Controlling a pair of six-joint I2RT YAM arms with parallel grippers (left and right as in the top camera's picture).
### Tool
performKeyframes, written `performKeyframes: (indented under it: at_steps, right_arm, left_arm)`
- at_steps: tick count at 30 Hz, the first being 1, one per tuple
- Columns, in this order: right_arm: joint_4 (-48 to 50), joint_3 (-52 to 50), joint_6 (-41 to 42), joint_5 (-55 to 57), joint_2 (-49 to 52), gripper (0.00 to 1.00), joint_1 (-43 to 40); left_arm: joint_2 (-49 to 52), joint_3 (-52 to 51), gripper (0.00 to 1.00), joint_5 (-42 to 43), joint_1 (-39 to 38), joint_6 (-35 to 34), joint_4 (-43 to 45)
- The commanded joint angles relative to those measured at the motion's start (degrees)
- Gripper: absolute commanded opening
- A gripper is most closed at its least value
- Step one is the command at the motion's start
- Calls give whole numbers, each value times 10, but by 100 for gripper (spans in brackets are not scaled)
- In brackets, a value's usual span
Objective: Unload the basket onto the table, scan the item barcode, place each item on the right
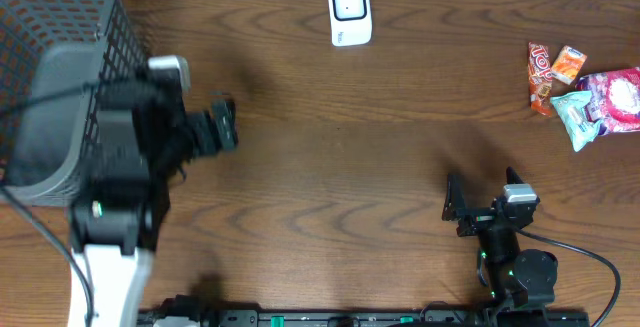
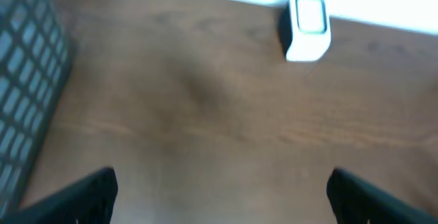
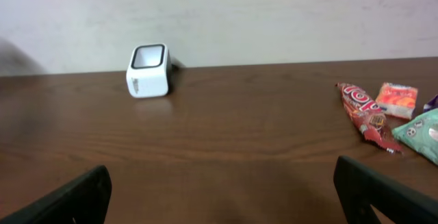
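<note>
The left wrist view is blurred, and the basket (image 2: 27,94) is cut off at its edge. The left jaws and right jaws both stand wide open, empty. The snack packets (image 1: 585,92) lie ahead-right of the right jaws, well apart; the scanner (image 1: 350,11) stands ahead-left.

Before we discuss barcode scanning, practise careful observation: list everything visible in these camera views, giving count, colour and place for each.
table: one, dark brown wood, under everything
basket: one, dark grey mesh, top-left corner of the overhead view
scanner: one, white with a dark window, middle of the far edge
long packet: one, red, right side
small packet: one, orange, beside the long packet
teal packet: one, pale teal, near side of that group
pink packet: one, pink, at the right edge
left gripper: one, black, open, beside the basket
right gripper: one, black, open, near edge, right of centre
</note>
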Motion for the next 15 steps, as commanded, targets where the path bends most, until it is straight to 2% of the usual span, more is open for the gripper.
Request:
performKeyframes:
  at_steps: [1,7,15]
  right_arm:
    - [-3,-1,-3,6,-4,99,5]
    - [-3,-1,-3,6,-4,99,5]
    - [-3,-1,-3,6,-4,99,5]
  left_arm:
    - [-86,-108,98,18,-1,62,56]
    - [-234,-274,98,17,1,69,165]
    - [-393,-433,98,-4,1,75,243]
